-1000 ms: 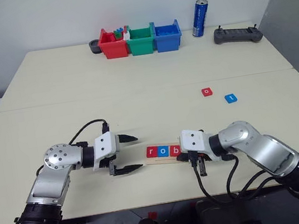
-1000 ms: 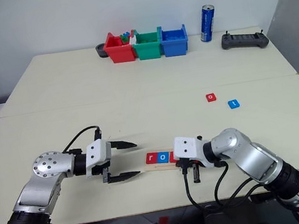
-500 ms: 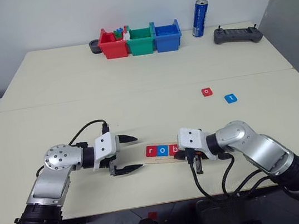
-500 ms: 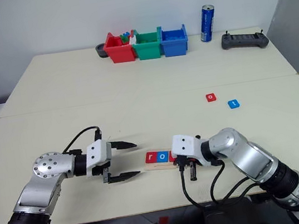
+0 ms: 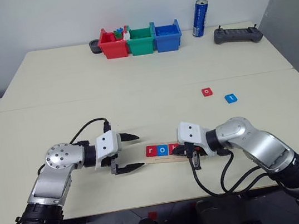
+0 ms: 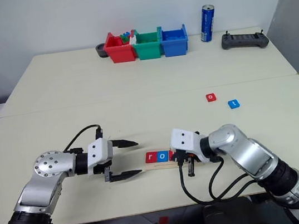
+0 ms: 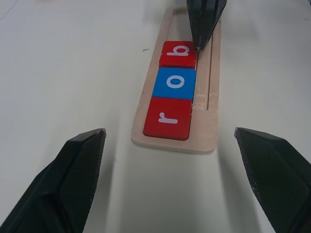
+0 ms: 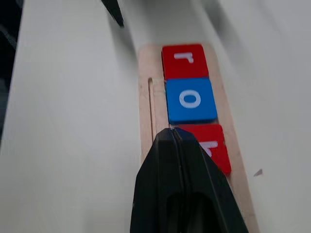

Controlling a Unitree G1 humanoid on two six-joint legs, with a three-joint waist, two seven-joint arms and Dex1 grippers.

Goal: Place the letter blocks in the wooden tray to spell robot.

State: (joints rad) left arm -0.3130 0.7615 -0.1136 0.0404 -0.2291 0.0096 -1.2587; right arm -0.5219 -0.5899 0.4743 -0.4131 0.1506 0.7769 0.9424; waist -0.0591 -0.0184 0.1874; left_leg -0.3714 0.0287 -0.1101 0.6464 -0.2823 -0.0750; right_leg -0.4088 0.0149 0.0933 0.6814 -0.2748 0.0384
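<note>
worktop [image 5: 134, 86]: pale, wide; carries everything below
bins [image 5: 140, 39]: red, green, blue in a row at far edge, blue can [image 5: 200, 18] and dark controller [image 5: 237, 34] to their right
wooden tray [image 7: 210, 87]: near front edge, between the two hands, long axis running left-right across the robot
left hand [image 5: 126, 152]: fingers wide apart, empty, aimed at tray's left end, just beside it, not touching
right hand [image 7: 205, 22]: fingers pressed shut, holding nothing, tip down at the tray's groove next to the red b tile
tiles in tray: red r [image 7: 168, 117], blue o [image 7: 174, 83], red b [image 7: 180, 53], touching in a row from the left end; right part of tray under right hand, looks unfilled
loose tiles: red o [image 5: 206, 91] and blue t [image 5: 230, 98], side by side, apart from each other, well away on the robot's right, further out than the tray
key relation: both loose tiles lie right of and beyond the right hand; right arm is clearly nearer, left arm would have to cross the tray
progress (judged): three of five placed
next (judged): right hand must open, reach out and right for red o first, set it against b
</note>
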